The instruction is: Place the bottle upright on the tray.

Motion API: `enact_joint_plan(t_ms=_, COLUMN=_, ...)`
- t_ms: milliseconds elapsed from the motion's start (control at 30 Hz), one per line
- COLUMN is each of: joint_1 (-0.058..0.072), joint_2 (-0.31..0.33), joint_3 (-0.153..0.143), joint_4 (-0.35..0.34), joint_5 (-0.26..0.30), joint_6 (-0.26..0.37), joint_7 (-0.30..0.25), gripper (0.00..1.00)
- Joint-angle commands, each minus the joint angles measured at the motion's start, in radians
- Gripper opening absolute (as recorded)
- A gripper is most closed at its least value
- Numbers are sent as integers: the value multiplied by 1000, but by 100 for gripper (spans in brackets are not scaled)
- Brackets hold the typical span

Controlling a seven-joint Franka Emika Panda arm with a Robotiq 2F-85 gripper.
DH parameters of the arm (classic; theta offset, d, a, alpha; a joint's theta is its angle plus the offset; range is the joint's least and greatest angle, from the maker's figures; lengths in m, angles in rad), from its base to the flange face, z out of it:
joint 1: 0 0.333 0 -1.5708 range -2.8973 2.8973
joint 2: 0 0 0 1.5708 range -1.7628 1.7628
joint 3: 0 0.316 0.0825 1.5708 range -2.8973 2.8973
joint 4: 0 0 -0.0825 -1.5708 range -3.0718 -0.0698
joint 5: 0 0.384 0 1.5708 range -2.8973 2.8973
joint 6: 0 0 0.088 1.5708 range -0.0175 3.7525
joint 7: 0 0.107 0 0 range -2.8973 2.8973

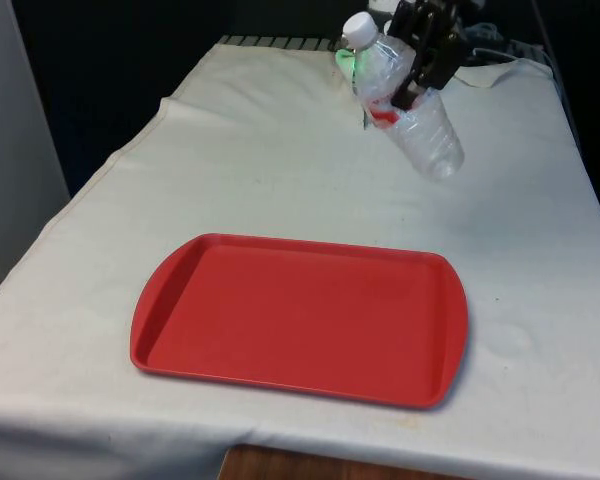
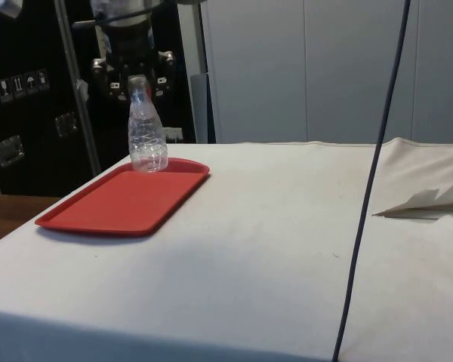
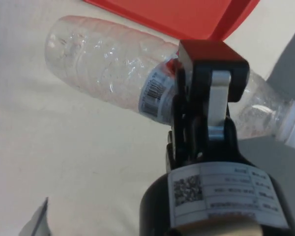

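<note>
Up in the air, close to the back edge of the red tray (image 1: 300, 320), well short of the far end of the table (image 1: 540, 250). Clear plastic bottle (image 1: 410, 105) with a white cap (image 1: 358, 28), tilted, cap end high and toward the front view's left, bottom end lower and toward the front view's right. Pinched around its middle, at the label, by the black gripper (image 1: 420, 60). Not touching the white cloth. Seen from the side, bottle (image 2: 146, 132) hanging under the gripper (image 2: 136, 72), lined up with the tray's (image 2: 121, 204) far edge. From the wrist, fingers (image 3: 219, 98) clamped on the bottle (image 3: 113, 69), with a corner of the tray (image 3: 187, 14) past it. Nothing on the tray.
</note>
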Motion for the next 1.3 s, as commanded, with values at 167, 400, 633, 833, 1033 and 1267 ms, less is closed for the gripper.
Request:
enact_joint_plan(t_ms=167, joint_1=7, joint_2=4, joint_3=8, joint_4=4, joint_5=-73, joint_6=6, joint_7=72, gripper=34)
enact_joint_plan(t_ms=400, joint_1=7, joint_2=9, joint_3=29, joint_4=5, joint_5=-145, joint_6=0, joint_7=146, gripper=34)
enact_joint_plan(t_ms=633, joint_1=7, joint_2=15, joint_3=46, joint_4=9, joint_5=-220, joint_6=-13, joint_7=214, gripper=34)
enact_joint_plan(t_ms=833, joint_1=7, joint_2=30, joint_3=53, joint_4=20, joint_5=-285, joint_6=-30, joint_7=265, gripper=34)
enact_joint_plan(t_ms=1033, joint_1=7, joint_2=50, joint_3=64, joint_4=38, joint_5=-358, joint_6=-60, joint_7=321, gripper=34)
enact_joint_plan(t_ms=1267, joint_1=9, joint_2=65, joint_3=75, joint_4=46, joint_5=-422, joint_6=-93, joint_7=368, gripper=34)
